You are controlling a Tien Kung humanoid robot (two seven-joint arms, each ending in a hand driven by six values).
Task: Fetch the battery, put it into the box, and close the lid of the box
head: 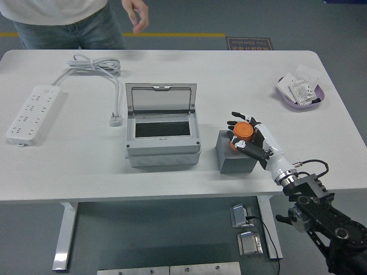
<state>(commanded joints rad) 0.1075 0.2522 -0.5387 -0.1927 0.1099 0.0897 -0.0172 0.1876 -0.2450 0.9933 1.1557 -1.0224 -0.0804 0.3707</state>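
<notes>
Right hand (248, 136) grips battery (242, 132) — box (163, 125) open, seemingly unobstructed.

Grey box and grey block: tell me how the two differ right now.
The grey box is larger, hollow, with its lid standing open; the grey block is smaller and has no lid. The box holds nothing visible and is untouched; over the block the right hand grips the orange battery. Both are grey and rest on the white table.

The orange battery (243, 130), a short cylinder, sits tilted over the grey block at 3 o'clock of the grey box (163, 136), whose lid (161, 98) stands open.
</notes>
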